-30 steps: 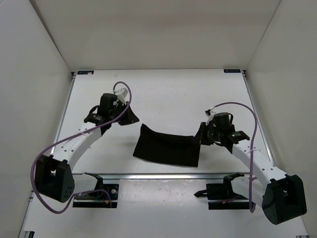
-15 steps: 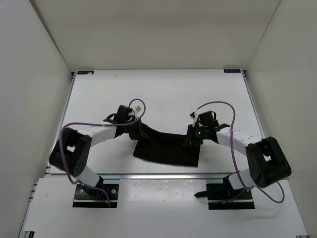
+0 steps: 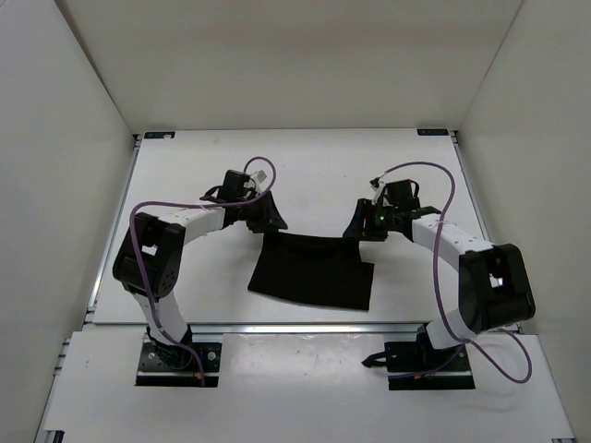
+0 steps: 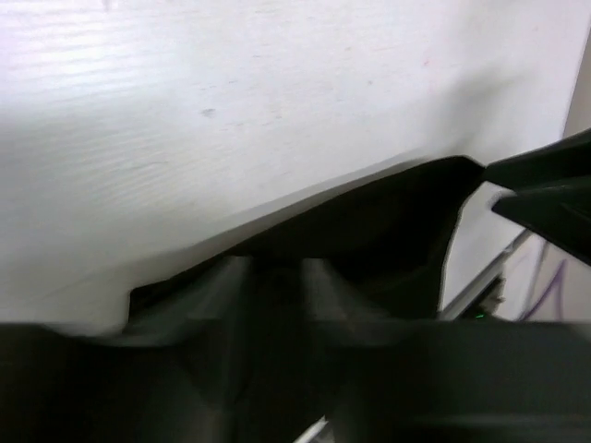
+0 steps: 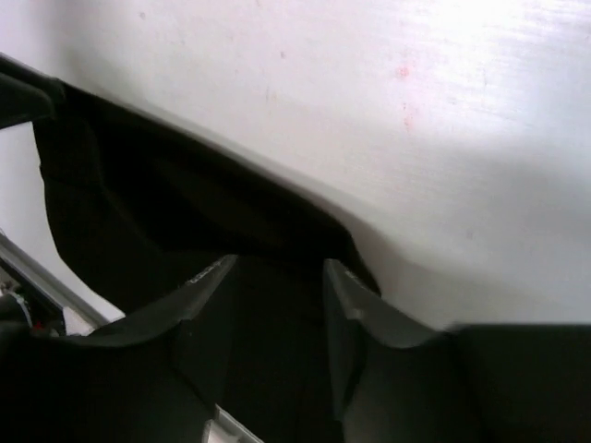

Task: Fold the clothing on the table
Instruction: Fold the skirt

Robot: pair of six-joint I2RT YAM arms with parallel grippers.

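The clothing (image 3: 312,270) is a black cloth lying flat as a rough rectangle on the white table (image 3: 314,171), near its front. My left gripper (image 3: 269,220) sits low at the cloth's far left corner and my right gripper (image 3: 358,227) at its far right corner. In the left wrist view the left gripper (image 4: 272,268) has its blurred fingers apart, with the clothing (image 4: 369,212) under and beyond them. In the right wrist view the right gripper (image 5: 277,268) stands open over the clothing (image 5: 166,212), the fingers (image 5: 346,295) clearly separated.
An aluminium rail (image 3: 305,326) runs along the table's near edge, with both arm bases on its near side. White walls enclose the left, right and far sides. Purple cables loop above each wrist.
Both grippers were shut on the cloth's raised far edge; now their jaws have parted and the edge lies flat. Both arms have moved their elbows forward.
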